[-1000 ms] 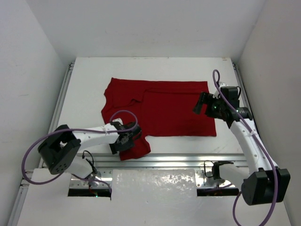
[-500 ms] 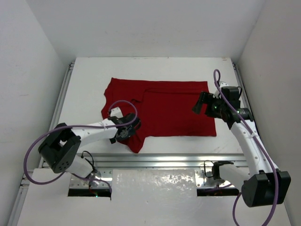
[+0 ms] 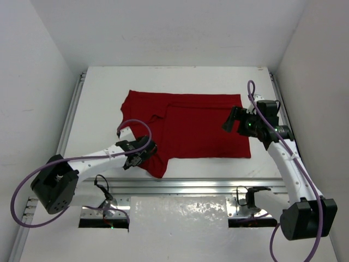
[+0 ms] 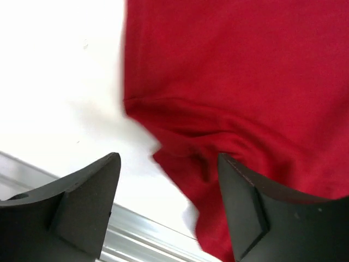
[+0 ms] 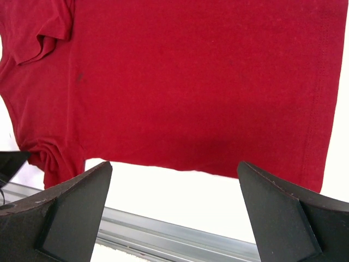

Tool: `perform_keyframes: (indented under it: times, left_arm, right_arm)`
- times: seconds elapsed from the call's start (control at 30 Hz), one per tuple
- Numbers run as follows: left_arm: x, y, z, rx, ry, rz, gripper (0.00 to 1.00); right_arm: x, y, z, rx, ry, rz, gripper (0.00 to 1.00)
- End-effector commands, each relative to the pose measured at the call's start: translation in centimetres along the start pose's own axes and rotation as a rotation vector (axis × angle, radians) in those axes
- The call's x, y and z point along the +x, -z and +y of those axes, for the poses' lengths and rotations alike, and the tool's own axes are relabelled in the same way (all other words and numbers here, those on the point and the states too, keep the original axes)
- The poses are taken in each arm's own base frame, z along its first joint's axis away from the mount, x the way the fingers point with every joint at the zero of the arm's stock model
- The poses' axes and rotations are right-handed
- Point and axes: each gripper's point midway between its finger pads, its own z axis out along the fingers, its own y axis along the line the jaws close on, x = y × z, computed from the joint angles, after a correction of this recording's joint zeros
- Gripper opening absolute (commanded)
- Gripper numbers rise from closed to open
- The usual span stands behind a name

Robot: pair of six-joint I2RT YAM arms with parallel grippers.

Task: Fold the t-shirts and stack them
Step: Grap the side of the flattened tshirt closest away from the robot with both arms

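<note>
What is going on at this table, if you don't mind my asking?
Two robot arms are working on a dark red t-shirt spread on the white table. The left gripper sits low at the shirt's near left corner, jaws open, with rumpled cloth below them that does not look pinched. The right gripper hovers open above the shirt's right edge, holding nothing. The shirt looks only partly folded.

T-shirt (image 3: 196,125) plain dark red; table (image 3: 180,79) white; left gripper (image 4: 168,159) & right gripper (image 5: 174,166) black; arms (image 3: 292,166) white w/ purple cables (image 3: 248,91); rail (image 3: 207,185) silver-grey.
</note>
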Motion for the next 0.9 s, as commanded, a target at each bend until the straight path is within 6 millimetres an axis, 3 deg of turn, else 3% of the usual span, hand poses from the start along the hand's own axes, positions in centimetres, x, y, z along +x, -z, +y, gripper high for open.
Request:
perform_keyframes:
  times: [0.0,0.07,0.3,0.37,0.4,0.43,0.47,0.6,0.67,0.73,0.8,0.83,0.87]
  left_arm:
    - [1.1,-0.9,0.5,-0.004,0.015,0.002,0.67]
    - [1.4,-1.3,0.6,-0.02,0.015,0.007,0.5]
    - [2.0,-1.8,0.5,0.009,0.036,0.007,0.51]
    - [1.6,-1.3,0.0,0.073,0.02,-0.012,0.59]
    - [1.2,-1.0,-0.7,0.116,0.02,-0.026,0.67]
    - [1.0,-0.7,-0.8,0.134,0.025,-0.033,0.85]
    - [0.4,-0.2,-0.9,0.151,0.037,-0.047,0.91]
    - [-0.4,0.8,-0.2,0.129,0.063,-0.066,0.92]
    - [-0.3,1.2,0.1,0.126,0.062,-0.057,0.9]
    - [0.3,1.3,0.3,0.135,0.064,-0.044,0.76]
    - [1.0,1.3,0.3,0.152,0.054,-0.011,0.69]
    - [1.5,1.1,0.5,0.15,0.041,0.008,0.46]
    - [2.1,1.2,0.9,0.134,0.027,0.035,0.38]
  right_arm:
    - [-1.1,0.3,0.7,-0.038,0.028,-0.053,0.99]
    - [-1.2,0.3,0.7,-0.039,0.025,-0.053,0.99]
    - [-1.0,0.1,0.8,-0.046,0.027,-0.044,0.99]
    - [-0.8,-0.1,0.7,-0.047,0.025,-0.041,0.99]
    - [-0.8,-0.1,0.8,-0.048,0.024,-0.04,0.99]
    - [-0.7,-0.3,0.8,-0.052,0.024,-0.036,0.99]
    - [-0.7,-0.3,0.7,-0.05,0.025,-0.034,0.99]
    - [-0.6,-0.3,0.7,-0.047,0.022,-0.03,0.99]
    - [-0.6,-0.4,0.6,-0.046,0.026,-0.032,0.99]
    - [-0.5,-0.5,0.6,-0.044,0.026,-0.029,0.99]
    - [-0.3,-0.5,0.4,-0.041,0.025,-0.026,0.99]
    - [-0.3,-0.6,0.5,-0.044,0.025,-0.026,0.99]
    - [-0.3,-0.6,0.5,-0.045,0.026,-0.024,0.99]
